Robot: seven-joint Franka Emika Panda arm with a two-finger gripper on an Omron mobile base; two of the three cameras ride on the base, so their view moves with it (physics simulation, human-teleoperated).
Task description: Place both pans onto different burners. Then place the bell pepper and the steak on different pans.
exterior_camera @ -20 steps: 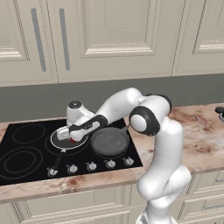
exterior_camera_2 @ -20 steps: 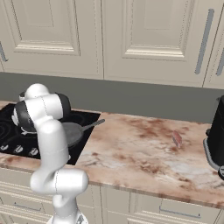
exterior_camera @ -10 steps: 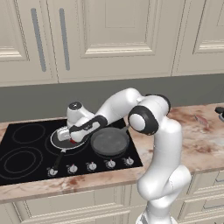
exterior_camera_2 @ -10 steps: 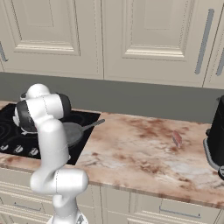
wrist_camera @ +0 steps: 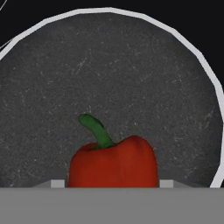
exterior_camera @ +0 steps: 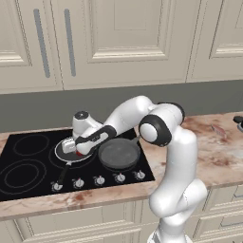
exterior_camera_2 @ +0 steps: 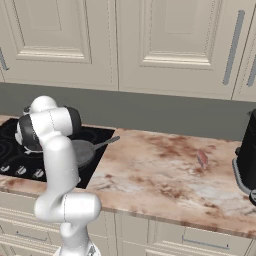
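Note:
The shallow dark pan (exterior_camera: 64,151) with its pale rim sits on a middle burner of the black cooktop (exterior_camera: 28,161), its long black handle pointing to the front. The deeper grey pan (exterior_camera: 118,153) rests on the burner to its right and is also seen at the cooktop's edge (exterior_camera_2: 84,150). My gripper (exterior_camera: 76,148) hangs low over the shallow pan. The hand view shows the gripper (wrist_camera: 111,183) shut on the red bell pepper (wrist_camera: 113,168), green stem up, just above the pan's floor (wrist_camera: 109,78). The pale pink steak (exterior_camera_2: 202,158) lies on the marble counter far to the right.
Two bare burner rings (exterior_camera: 31,144) (exterior_camera: 21,173) lie at the cooktop's left. A row of silver knobs (exterior_camera: 98,180) lines its front edge. A dark appliance (exterior_camera_2: 247,155) stands at the counter's right end. Cabinet doors rise behind.

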